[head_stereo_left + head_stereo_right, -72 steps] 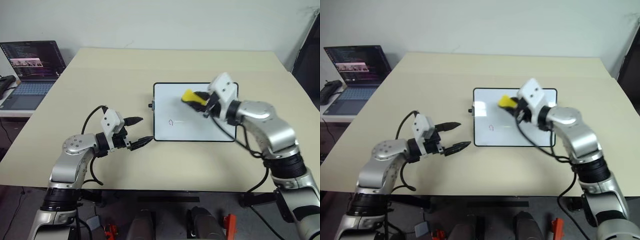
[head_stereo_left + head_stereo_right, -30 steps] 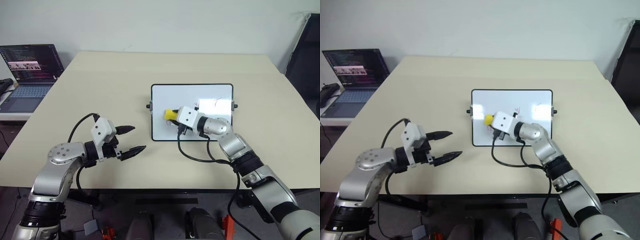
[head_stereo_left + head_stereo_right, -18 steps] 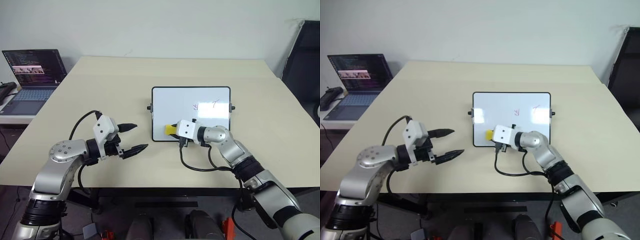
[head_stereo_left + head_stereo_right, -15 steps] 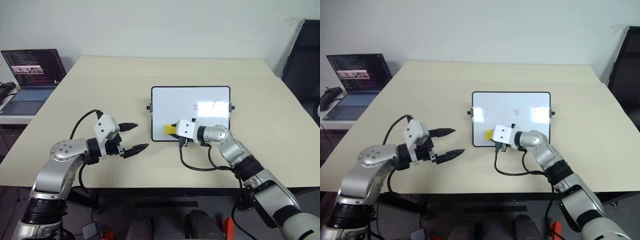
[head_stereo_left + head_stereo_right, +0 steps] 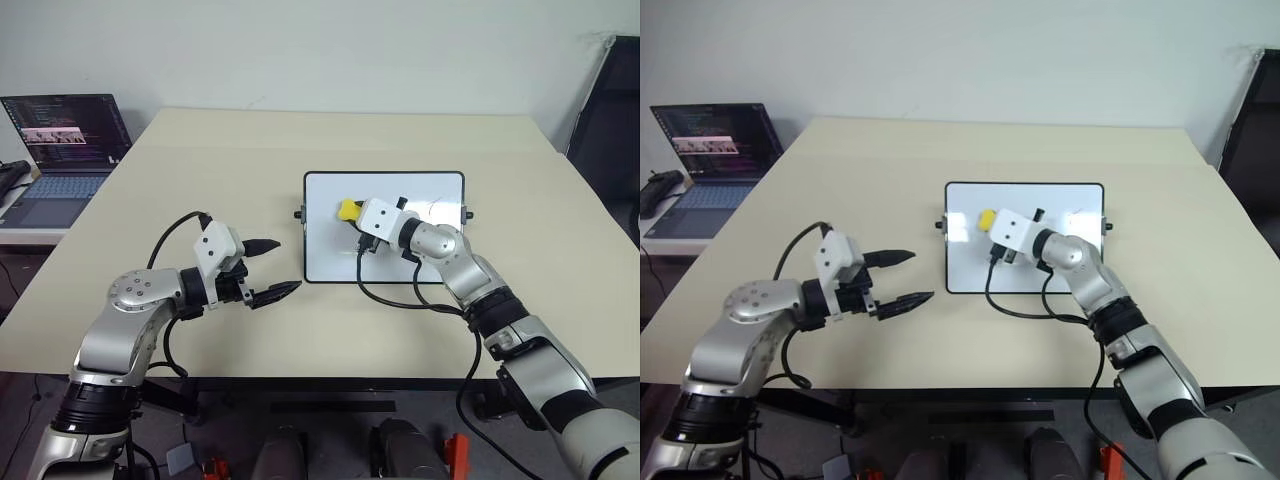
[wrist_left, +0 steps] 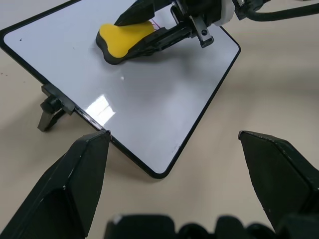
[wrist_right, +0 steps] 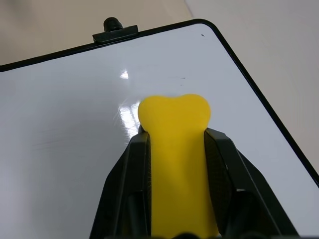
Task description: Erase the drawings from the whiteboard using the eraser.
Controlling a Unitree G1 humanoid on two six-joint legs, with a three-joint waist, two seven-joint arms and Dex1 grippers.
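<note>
The whiteboard (image 5: pixel 420 262) lies flat at the middle of the tan table, black-framed with small side knobs. My right gripper (image 5: pixel 352 212) is shut on the yellow eraser (image 5: pixel 347 208), whose dark underside rests on the board's far left part. The right wrist view shows the eraser (image 7: pixel 174 129) clamped between both fingers, nose toward the board's left edge. A thin stroke of the drawings (image 5: pixel 432 206) shows right of the gripper's housing; other marks are hidden behind it. My left gripper (image 5: pixel 290 265) is open over the table, just left of the board's near left corner (image 6: pixel 157 172).
An open laptop (image 5: pixel 60 140) stands on a side table at the far left. A dark panel (image 5: pixel 612 100) is at the right edge. My right wrist's black cable (image 5: pixel 400 300) loops over the board's near edge onto the table.
My right gripper has carried the eraser from the board's near left corner up to its far left part. The left gripper has hardly moved and stays open.
</note>
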